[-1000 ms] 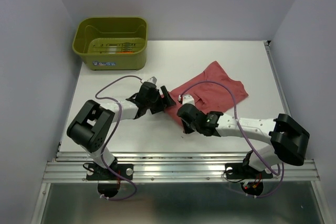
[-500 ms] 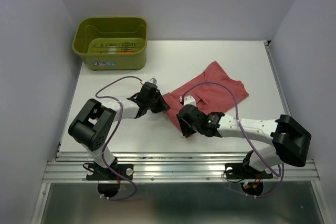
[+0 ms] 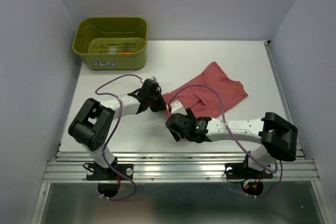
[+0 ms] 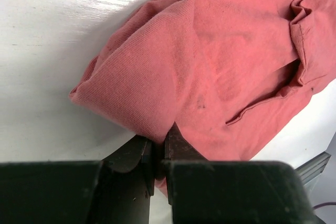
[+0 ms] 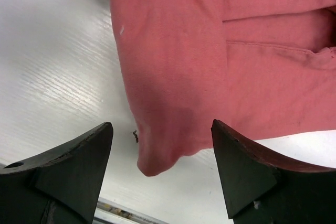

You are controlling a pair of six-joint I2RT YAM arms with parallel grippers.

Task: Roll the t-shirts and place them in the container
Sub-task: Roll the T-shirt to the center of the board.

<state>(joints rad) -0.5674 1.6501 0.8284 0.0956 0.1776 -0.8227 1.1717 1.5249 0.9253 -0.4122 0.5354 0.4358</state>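
Note:
One rose-red t-shirt [image 3: 212,88] lies crumpled flat on the white table [image 3: 115,135], right of centre. My left gripper [image 3: 160,105] is at the shirt's left corner, and in the left wrist view it [image 4: 159,139] is shut on a raised fold of the shirt [image 4: 220,51]. My right gripper [image 3: 174,125] sits just nearer, at the shirt's near-left corner. In the right wrist view it [image 5: 161,127] stands open, its fingers either side of the shirt's [image 5: 210,51] loose corner without touching it.
An olive-green basket [image 3: 126,60] stands at the table's far left corner with small items inside. The table's metal rail [image 3: 178,167] runs along the near edge. Walls close in on the left, right and back.
The left gripper has shut on the shirt's left fold. The right gripper has opened, let go of the cloth and stayed nearly in place.

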